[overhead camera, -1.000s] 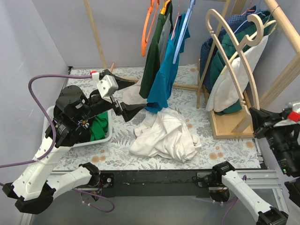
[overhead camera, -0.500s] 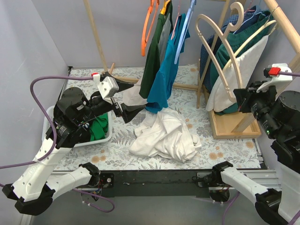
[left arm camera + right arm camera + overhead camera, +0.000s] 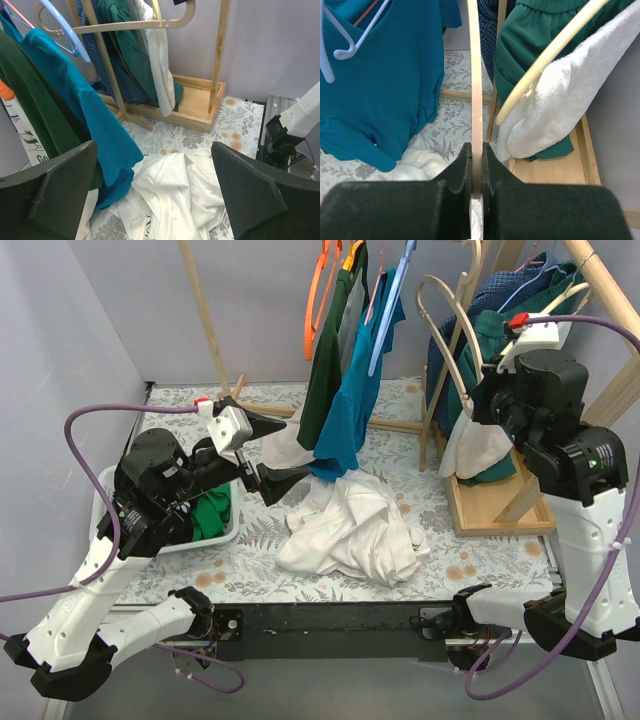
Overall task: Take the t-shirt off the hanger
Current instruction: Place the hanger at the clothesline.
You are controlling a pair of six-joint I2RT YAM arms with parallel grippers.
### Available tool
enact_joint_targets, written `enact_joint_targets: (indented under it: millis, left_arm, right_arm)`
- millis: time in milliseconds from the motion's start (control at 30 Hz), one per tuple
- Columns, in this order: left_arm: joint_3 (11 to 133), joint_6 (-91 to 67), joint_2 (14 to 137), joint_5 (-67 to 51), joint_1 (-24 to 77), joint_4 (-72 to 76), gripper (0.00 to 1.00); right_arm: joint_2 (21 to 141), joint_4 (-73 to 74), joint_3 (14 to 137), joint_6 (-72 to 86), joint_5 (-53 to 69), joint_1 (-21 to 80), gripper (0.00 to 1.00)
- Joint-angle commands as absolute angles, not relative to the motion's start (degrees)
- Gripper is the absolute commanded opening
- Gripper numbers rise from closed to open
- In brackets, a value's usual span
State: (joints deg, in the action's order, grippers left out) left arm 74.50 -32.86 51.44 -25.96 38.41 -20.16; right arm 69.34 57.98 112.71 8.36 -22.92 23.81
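The white t-shirt (image 3: 350, 530) lies crumpled in a heap on the patterned table, off the hanger; it also shows as a white t-shirt (image 3: 180, 195) in the left wrist view. My right gripper (image 3: 487, 400) is raised beside the wooden rack and is shut on the bare beige wooden hanger (image 3: 436, 280). In the right wrist view the hanger's bar (image 3: 476, 90) runs straight up from between the closed jaws of the right gripper (image 3: 476, 147). My left gripper (image 3: 280, 450) hangs open above the heap's left edge, holding nothing; through the left gripper (image 3: 154, 150) the shirt is seen below.
A teal shirt (image 3: 355, 390) on a pink hanger, a dark green shirt (image 3: 328, 360) and an orange hanger (image 3: 315, 300) hang from the rail. The wooden rack (image 3: 500, 505) at right holds white, green and blue clothes. A white basket (image 3: 215, 530) with green cloth sits left.
The right arm has swung to the left, carrying the wooden hanger beside the rack. The left arm has barely moved.
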Motion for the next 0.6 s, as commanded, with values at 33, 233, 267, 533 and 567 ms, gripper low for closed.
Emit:
enact_joint_targets:
  millis: [33, 233, 267, 533, 567]
  left_arm:
    - [73.7, -33.3, 51.2, -27.2, 38.5, -20.7, 0.98]
    - [72.1, -33.7, 50.4, -27.2, 38.5, -20.1, 0.98]
    - [71.9, -33.7, 50.3, -27.2, 38.5, -20.0, 0.98]
    - [71.0, -33.7, 49.7, -27.0, 38.4, -20.0, 0.98]
    - [70.9, -33.7, 49.6, -27.0, 38.5, -20.0, 0.98]
  right_arm:
    - [71.4, 50.2, 118.4, 6.4, -26.5, 24.1, 0.01]
    - [74.6, 49.0, 121.6, 5.0, -27.9, 24.0, 0.01]
    - [74.8, 48.3, 121.8, 5.0, -27.9, 24.0, 0.01]
    - [78.3, 44.9, 122.3, 4.0, -28.2, 23.8, 0.01]
    - [78.5, 44.3, 122.3, 3.9, -28.2, 23.9, 0.01]
